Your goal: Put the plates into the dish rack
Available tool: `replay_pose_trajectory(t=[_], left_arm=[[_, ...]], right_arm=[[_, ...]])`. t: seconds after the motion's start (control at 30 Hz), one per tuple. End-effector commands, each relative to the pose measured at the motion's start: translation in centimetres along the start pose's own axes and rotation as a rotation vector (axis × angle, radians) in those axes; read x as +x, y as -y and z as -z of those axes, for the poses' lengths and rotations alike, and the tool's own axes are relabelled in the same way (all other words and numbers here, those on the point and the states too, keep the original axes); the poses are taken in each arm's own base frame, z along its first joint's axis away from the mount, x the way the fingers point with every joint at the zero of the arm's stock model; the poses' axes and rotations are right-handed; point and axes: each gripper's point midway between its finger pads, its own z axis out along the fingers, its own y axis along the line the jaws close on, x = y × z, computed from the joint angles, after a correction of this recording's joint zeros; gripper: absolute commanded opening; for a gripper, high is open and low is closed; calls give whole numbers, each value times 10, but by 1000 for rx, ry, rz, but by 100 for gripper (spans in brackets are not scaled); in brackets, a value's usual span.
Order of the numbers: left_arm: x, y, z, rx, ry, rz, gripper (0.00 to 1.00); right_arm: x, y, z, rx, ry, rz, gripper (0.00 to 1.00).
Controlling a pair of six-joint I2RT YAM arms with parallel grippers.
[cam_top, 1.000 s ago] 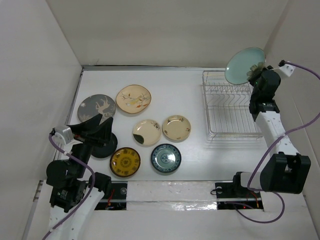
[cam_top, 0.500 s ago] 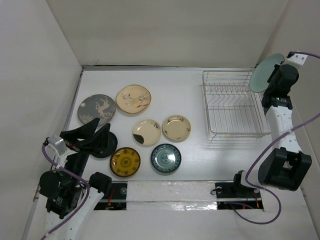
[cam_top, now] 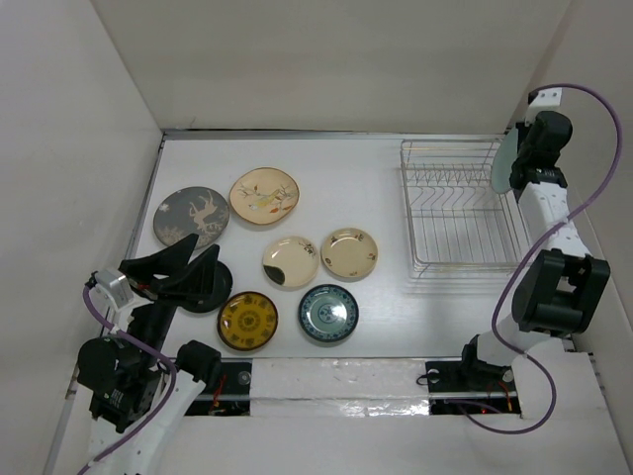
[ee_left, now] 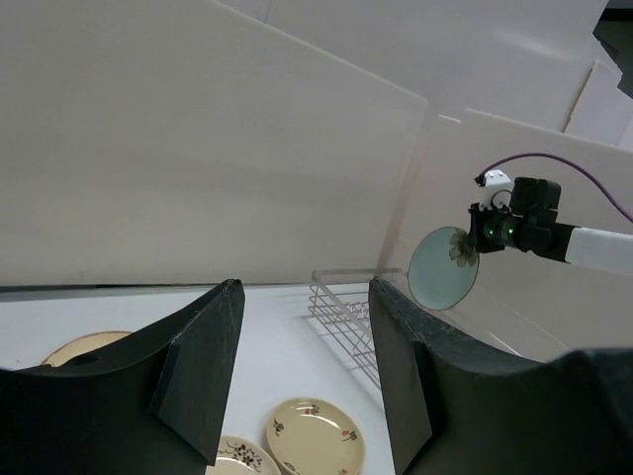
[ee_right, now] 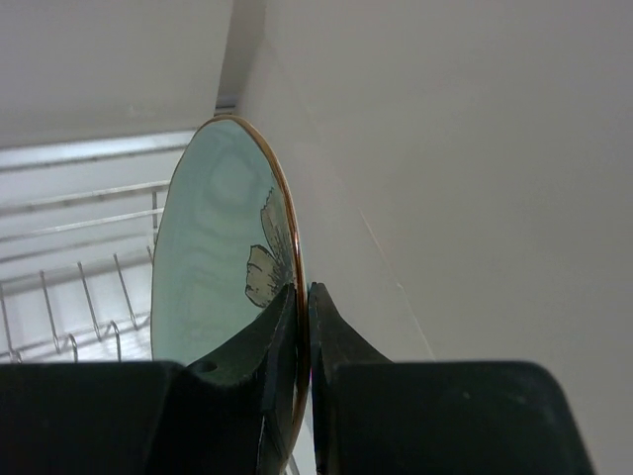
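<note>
The right pincer (ee_right: 302,297) pinched the pale green plate (ee_right: 213,257) by its rim, one finger on each face. The plate stood on edge, its flower-painted face turned toward the left. From the top camera it appeared almost edge-on at the far right corner of the dish rack (cam_top: 455,213). Whether it touched the wires could not be told. The rack sat on the right side of the worktop (cam_top: 346,168), with no plate between its prongs.

The left pincer (cam_top: 203,247) hung over the near left part of the worktop with its fingers spread and nothing between them. The black plate (cam_top: 212,295) lay partly hidden beneath it.

Six other plates lay flat on the left half of the worktop, all well apart from the rack:
- The grey deer plate (cam_top: 191,216) lay far left, with the large cream plate (cam_top: 264,196) just beside it on the right.
- Two small cream plates sat side by side in the middle: the one with a dark patch (cam_top: 290,262) and the plainer one (cam_top: 349,253).
- The yellow patterned plate (cam_top: 247,321) and the blue-green patterned plate (cam_top: 328,314) lay nearest the arms.
</note>
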Motion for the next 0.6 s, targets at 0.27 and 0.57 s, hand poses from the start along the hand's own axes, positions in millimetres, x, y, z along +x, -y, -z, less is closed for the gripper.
replay_pose_trajectory(t=[0.27,0.57], left_arm=[[-15,10,-1,41,37,-14,51],[-18,11,1,49,44,-10,50]], right_arm=[[-95,39,1,123,207,97,0],[-84,35,-1,107,177,156,0]])
